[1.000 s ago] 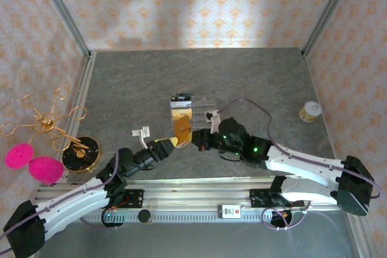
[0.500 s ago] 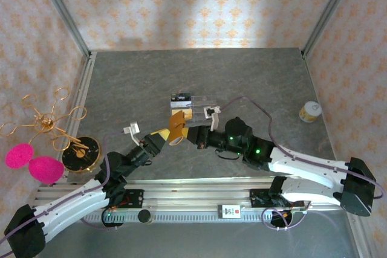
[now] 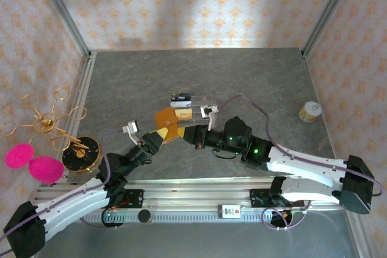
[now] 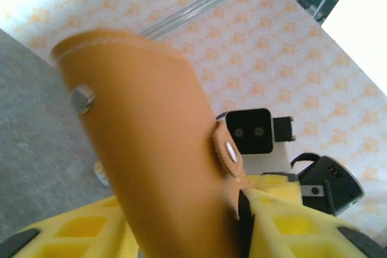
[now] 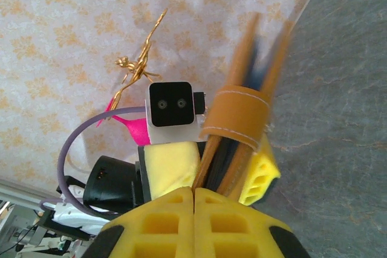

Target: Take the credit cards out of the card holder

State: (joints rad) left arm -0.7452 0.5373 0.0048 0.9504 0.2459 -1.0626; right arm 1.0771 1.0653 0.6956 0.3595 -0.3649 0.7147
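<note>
Wallet pinched upright in the right claw, mid-table.
Overhead: wallet (image 3: 167, 118) off the table (image 3: 254, 77), just near the clear stand (image 3: 195, 102); left claw (image 3: 161, 135) closing on its near-left edge, right claw (image 3: 192, 135) grasps its right. Left wrist: wallet (image 4: 157, 143) stands between the yellow fingers (image 4: 290, 222). Right wrist: right claw (image 5: 193, 194) clenched, pads meeting; tab (image 5: 239, 113) strapped across both leaves, cards hidden inside. Risk: narrow hold may let the wallet twist or drop; a swing could knock the stand.
</note>
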